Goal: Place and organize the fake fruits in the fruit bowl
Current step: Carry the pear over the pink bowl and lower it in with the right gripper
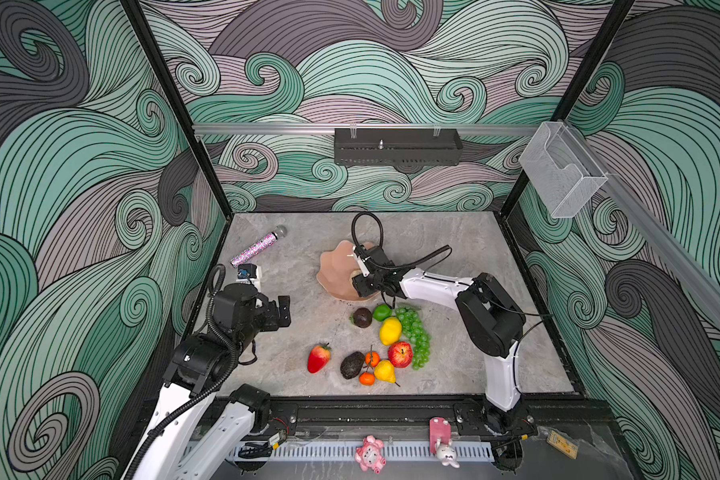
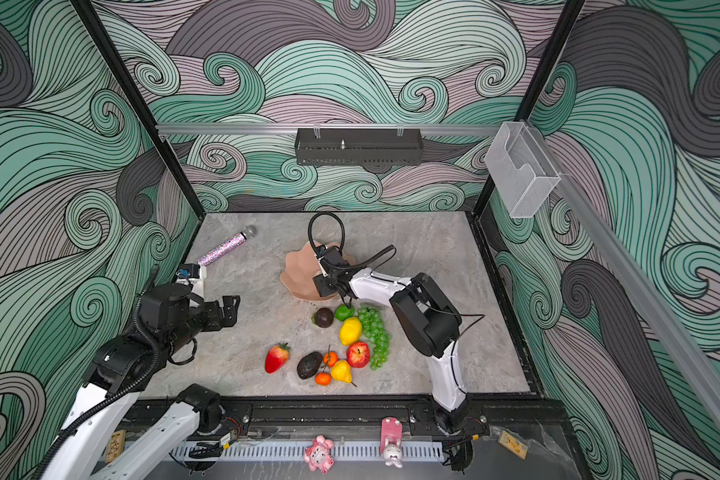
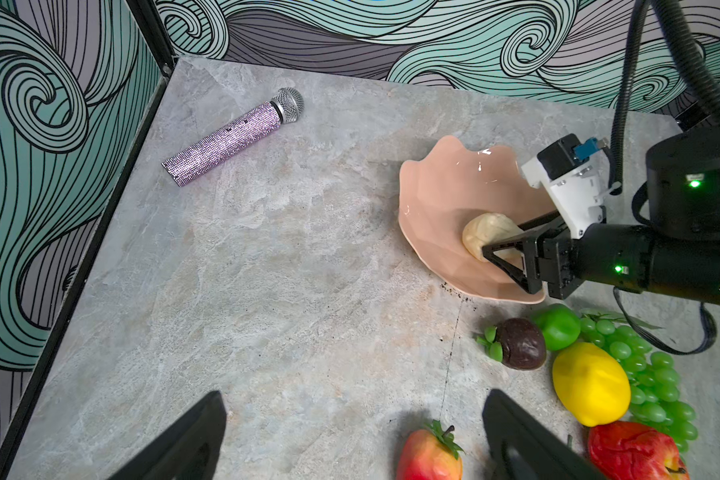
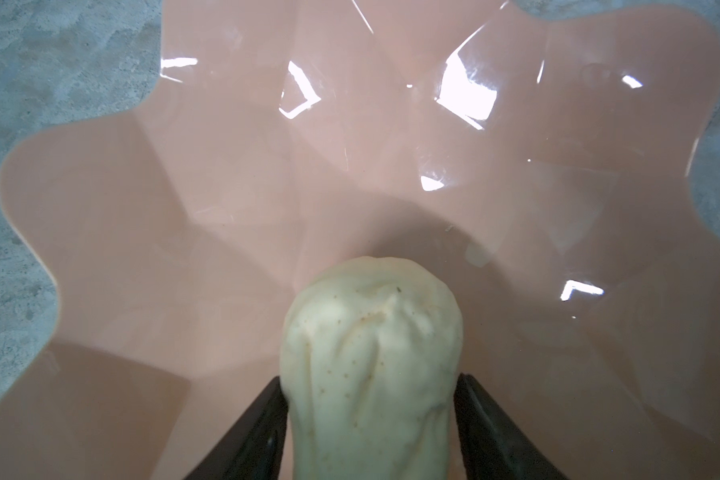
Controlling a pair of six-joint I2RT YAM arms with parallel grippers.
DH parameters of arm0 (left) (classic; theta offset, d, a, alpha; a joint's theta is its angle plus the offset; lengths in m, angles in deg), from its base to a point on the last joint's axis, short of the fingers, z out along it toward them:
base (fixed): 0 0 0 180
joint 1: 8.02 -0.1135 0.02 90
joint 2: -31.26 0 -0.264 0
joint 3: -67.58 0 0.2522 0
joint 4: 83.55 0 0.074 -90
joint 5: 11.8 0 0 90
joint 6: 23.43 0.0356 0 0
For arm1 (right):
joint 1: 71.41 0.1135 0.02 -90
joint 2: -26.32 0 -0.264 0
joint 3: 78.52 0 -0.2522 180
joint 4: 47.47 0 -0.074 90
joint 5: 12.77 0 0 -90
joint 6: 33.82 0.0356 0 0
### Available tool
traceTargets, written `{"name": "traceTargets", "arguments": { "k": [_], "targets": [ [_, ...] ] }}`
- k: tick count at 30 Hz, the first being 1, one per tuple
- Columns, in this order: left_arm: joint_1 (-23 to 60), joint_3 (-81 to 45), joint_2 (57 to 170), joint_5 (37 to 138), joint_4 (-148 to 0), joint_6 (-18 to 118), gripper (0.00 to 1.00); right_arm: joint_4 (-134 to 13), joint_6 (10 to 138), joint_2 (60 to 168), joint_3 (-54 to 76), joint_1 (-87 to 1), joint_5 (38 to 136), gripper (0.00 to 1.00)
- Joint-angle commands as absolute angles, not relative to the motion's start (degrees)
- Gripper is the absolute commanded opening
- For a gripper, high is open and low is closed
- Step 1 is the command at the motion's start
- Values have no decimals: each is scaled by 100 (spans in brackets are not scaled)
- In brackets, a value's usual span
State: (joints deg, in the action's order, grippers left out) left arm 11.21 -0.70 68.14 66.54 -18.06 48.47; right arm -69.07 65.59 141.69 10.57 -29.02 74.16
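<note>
The salmon-pink fruit bowl (image 1: pixel 333 270) (image 2: pixel 298 270) (image 3: pixel 433 199) (image 4: pixel 225 208) sits mid-table. My right gripper (image 4: pixel 371 378) (image 3: pixel 501 239) reaches into it, shut on a cream pear (image 4: pixel 371 353) (image 3: pixel 487 232) that rests low in the bowl, a finger against each side. The other fake fruits lie in front of the bowl: a dark round fruit (image 1: pixel 362 317), lime (image 1: pixel 382 312), lemon (image 1: pixel 390 330), grapes (image 1: pixel 416 332), apple (image 1: pixel 400 354), yellow pear (image 1: pixel 385 371), two tangerines (image 1: pixel 371 358), avocado (image 1: pixel 352 365) and strawberry (image 1: pixel 319 358). My left gripper (image 1: pixel 283 309) (image 3: pixel 355 395) hovers open and empty, left of the fruits.
A glittery pink microphone (image 1: pixel 258 248) lies at the back left of the table. On the back wall hangs a black tray (image 1: pixel 398 146), and a clear box (image 1: pixel 562 170) hangs on the right wall. Small toys (image 1: pixel 370 453) sit on the front rail.
</note>
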Motion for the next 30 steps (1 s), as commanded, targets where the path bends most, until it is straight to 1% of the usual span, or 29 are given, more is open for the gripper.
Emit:
{"name": "traceTargets", "arguments": {
  "k": [1, 11, 16, 20, 30],
  "targets": [
    [1145, -87, 6784, 6502, -1820, 4919, 98, -6994, 6523, 14236, 923, -2931, 7293, 67],
    [1132, -70, 6828, 6477, -1842, 4919, 99, -6942, 6541, 14093, 968, -2931, 7396, 68],
    [1123, -76, 6854, 6476, -1860, 4918, 98, -7115, 6505, 14041, 886, -2931, 7479, 76],
    [1114, -70, 6870, 6483, -1863, 4919, 98, -7222, 6479, 13999, 844, -2927, 7486, 81],
    [1079, -57, 6906, 6484, -1864, 4917, 98, -7248, 6444, 13741, 900, -2922, 7675, 85]
  ]
}}
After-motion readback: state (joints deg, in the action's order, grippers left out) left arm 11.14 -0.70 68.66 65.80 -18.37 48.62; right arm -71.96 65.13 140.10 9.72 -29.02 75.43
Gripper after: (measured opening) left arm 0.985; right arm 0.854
